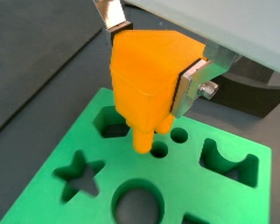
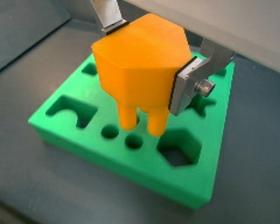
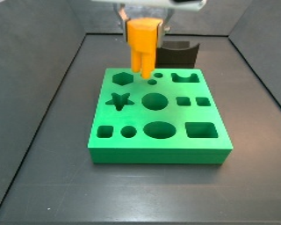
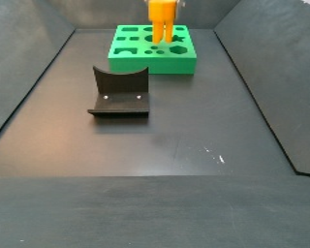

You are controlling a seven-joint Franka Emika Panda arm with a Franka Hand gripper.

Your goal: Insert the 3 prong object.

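Clamped in end effector [image 2: 149, 52], 3 prong object [image 2: 139, 74] hangs.

Both wrist views look steeply down, close past the hand [image 1: 166, 66] onto the board [image 2: 73, 92]. A side view sits near the board [image 3: 167, 156], looking down; another faces it from across the worktop [image 4: 158, 174], sharing the fixture [image 4: 119, 94].

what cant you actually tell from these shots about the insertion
- Prong tips of the 3 prong object: whether they will fit inside the round holes of the green board; they are still above it in both wrist views.
- Gripper: upper body cut off by every frame's edge.
- Fixture: partly behind the piece.
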